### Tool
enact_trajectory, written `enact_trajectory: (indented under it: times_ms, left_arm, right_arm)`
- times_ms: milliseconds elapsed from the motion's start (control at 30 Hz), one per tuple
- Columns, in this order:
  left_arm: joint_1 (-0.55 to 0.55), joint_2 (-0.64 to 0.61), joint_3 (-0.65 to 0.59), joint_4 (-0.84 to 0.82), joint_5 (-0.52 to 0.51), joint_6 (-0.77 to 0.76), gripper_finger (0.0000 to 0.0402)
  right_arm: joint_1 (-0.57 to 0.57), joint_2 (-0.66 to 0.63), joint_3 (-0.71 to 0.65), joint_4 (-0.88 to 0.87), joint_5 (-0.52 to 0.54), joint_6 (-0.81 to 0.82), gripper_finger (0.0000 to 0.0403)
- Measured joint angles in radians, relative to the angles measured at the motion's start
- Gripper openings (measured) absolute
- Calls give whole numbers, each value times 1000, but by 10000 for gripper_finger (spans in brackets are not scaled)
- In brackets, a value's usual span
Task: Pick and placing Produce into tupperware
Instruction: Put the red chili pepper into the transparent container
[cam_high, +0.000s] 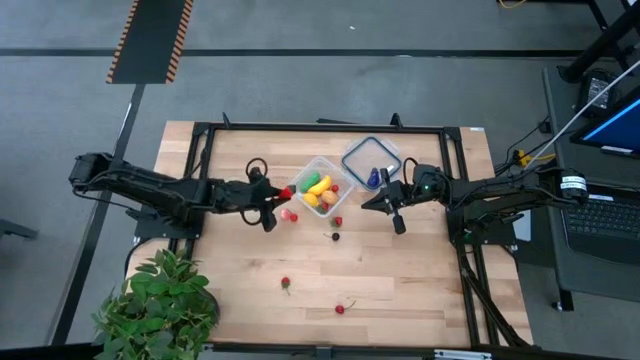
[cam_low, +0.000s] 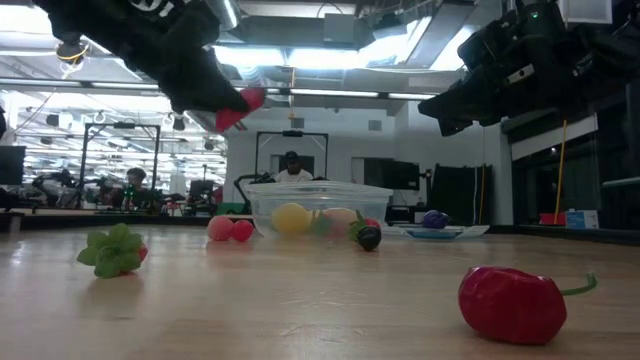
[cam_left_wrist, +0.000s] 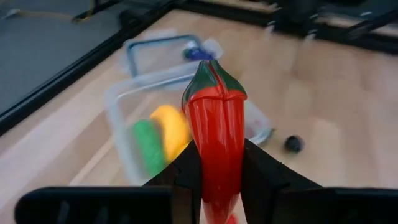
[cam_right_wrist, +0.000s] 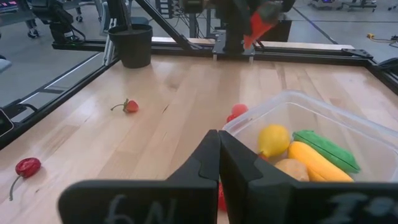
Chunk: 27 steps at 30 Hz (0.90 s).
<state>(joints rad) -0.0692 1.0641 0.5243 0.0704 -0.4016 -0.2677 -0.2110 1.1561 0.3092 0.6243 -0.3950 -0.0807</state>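
Two grippers above the table, left gripper (cam_left_wrist: 219, 180) clamped on a red chili pepper (cam_left_wrist: 214, 124) just beside the tupperware (cam_high: 322, 187) holding yellow and green produce, right gripper (cam_right_wrist: 219, 163) empty, fingers together

One tupperware (cam_high: 322, 187), one lid (cam_high: 370, 160), two arms.

Ahead of your left jaws the tupperware (cam_high: 321, 189) lies open from above, already part full. Two red pieces (cam_high: 290, 214) sit just below those jaws; the lid (cam_high: 371, 160) flanks the right jaws.
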Motion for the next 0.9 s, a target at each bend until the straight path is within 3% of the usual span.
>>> enact_trajectory:
  times_ms: [400, 667, 900]
  left_arm:
    - [1, 0, -127, 318, 92, 74, 69]
    - [1, 1, -192, 520, 221, 131, 69]
    - [1, 1, -196, 574, 364, 174, 69]
  right_arm:
    - [0, 0, 0, -1, -1, 1, 5]
    - [0, 0, 0, -1, -1, 1, 5]
    - [0, 0, 0, -1, -1, 0, 5]
